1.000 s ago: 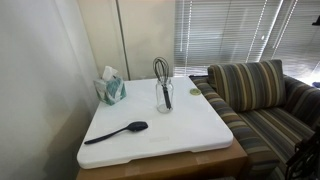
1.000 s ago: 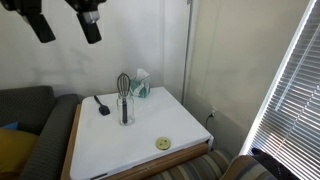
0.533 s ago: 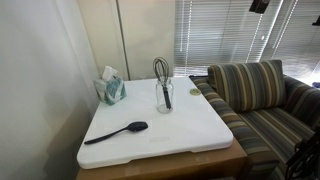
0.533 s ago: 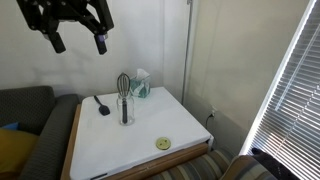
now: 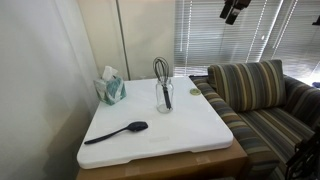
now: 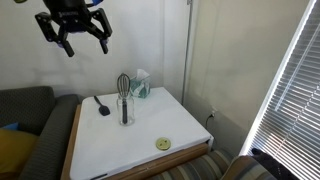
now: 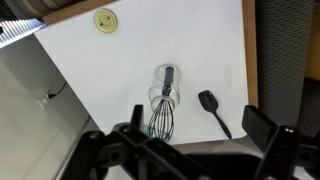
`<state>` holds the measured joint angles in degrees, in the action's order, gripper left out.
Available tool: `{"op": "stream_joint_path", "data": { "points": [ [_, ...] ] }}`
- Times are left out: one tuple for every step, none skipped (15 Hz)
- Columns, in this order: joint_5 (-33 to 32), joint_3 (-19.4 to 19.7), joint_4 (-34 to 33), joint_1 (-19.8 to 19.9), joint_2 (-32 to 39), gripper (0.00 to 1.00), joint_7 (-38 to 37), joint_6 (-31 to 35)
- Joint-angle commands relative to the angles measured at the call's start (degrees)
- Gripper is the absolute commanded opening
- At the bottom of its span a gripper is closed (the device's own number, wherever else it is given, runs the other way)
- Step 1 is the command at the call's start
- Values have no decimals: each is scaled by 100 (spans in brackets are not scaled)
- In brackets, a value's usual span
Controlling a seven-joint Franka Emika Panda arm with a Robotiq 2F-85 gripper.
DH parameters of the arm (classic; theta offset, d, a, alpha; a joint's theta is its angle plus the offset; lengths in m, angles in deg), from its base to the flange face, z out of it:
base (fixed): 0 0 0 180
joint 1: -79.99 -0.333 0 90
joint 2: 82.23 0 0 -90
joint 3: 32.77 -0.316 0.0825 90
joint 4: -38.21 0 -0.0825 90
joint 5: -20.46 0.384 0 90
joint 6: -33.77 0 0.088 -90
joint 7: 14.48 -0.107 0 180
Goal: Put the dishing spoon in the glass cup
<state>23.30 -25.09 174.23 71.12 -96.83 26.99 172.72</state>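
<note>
The black dishing spoon (image 5: 118, 132) lies flat on the white table top (image 5: 190, 130), near its front left part. It also shows in an exterior view (image 6: 101, 105) and in the wrist view (image 7: 213, 108). The glass cup (image 5: 164, 98) stands upright near the middle back of the table with a dark wire whisk (image 5: 160, 70) in it. The cup also shows in an exterior view (image 6: 126, 111) and in the wrist view (image 7: 165, 92). My gripper (image 6: 86, 40) is open and empty, high above the table, as its jaws show in the wrist view (image 7: 195, 150). It is partly cut off in an exterior view (image 5: 234, 10).
A teal tissue box (image 5: 111, 89) stands at the table's back corner by the wall. A yellow disc (image 6: 163, 144) lies near one table edge. A striped sofa (image 5: 255, 95) stands beside the table. Window blinds (image 5: 240, 35) hang behind it.
My gripper has come lower and turned, moving further into both exterior views. The spoon, the cup and the whisk have not moved.
</note>
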Motion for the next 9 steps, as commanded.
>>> {"op": "stream_joint_path", "data": {
  "points": [
    [242,-221,-45,-83,410,100,435,627],
    [237,-295,-62,-105,498,100,514,741],
    [201,-375,-76,-128,598,100,601,855],
    [186,-448,-92,-149,708,100,699,970],
    [166,-527,-112,-168,813,100,792,1073],
    [181,-601,-135,-182,912,100,911,1151],
    [188,-676,-156,-192,1012,100,1001,1251],
    [221,-744,-181,-195,1086,100,1099,1300],
    [220,-822,-209,-196,1181,100,1184,1374]
  ]
}}
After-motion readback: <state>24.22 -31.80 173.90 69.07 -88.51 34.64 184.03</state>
